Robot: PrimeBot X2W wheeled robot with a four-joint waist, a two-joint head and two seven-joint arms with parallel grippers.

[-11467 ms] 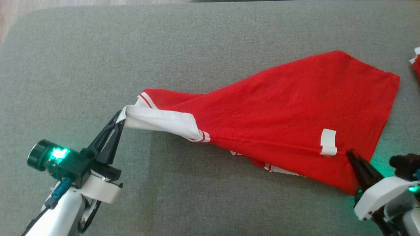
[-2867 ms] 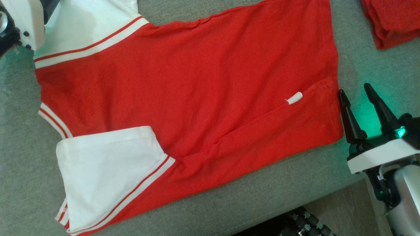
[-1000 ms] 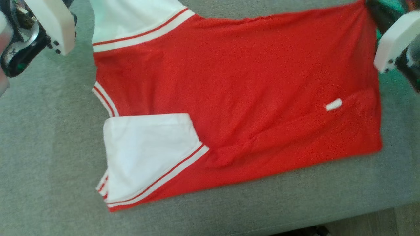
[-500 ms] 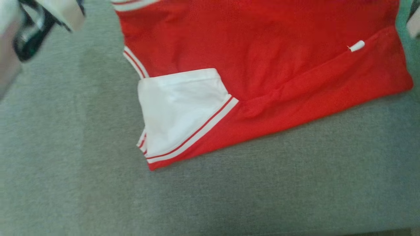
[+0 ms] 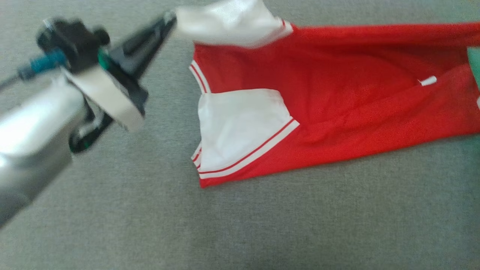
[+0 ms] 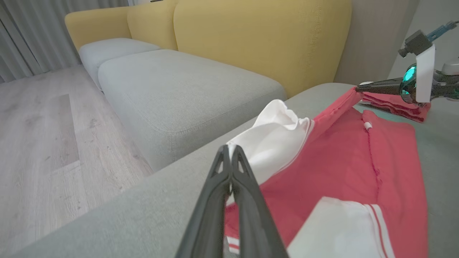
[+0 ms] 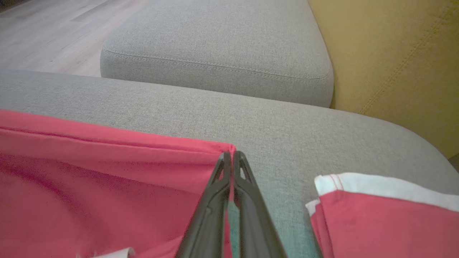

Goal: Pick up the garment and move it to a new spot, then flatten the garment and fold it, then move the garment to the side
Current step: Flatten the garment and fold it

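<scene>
Grey cushion (image 5: 262, 225), garment (image 5: 337, 112) edge pinched between fingers (image 6: 213, 200)

- Left gripper (image 5: 168, 20): two long, dark, tapering fingers with narrow triangular cut-outs near the tips.
- Behind the fingers, a white collar (image 5: 108, 101) on a black mount.
- Beside the collar, a black module (image 5: 71, 37) carries a teal-blue plug (image 5: 43, 63) and a dark cable (image 5: 7, 79).
- Further back, a pale silver forearm (image 5: 33, 142).
- Right gripper (image 6: 357, 89): matching dark fingers, backed by a white panel (image 6: 425, 73) and a teal-green light (image 6: 408, 77).
</scene>
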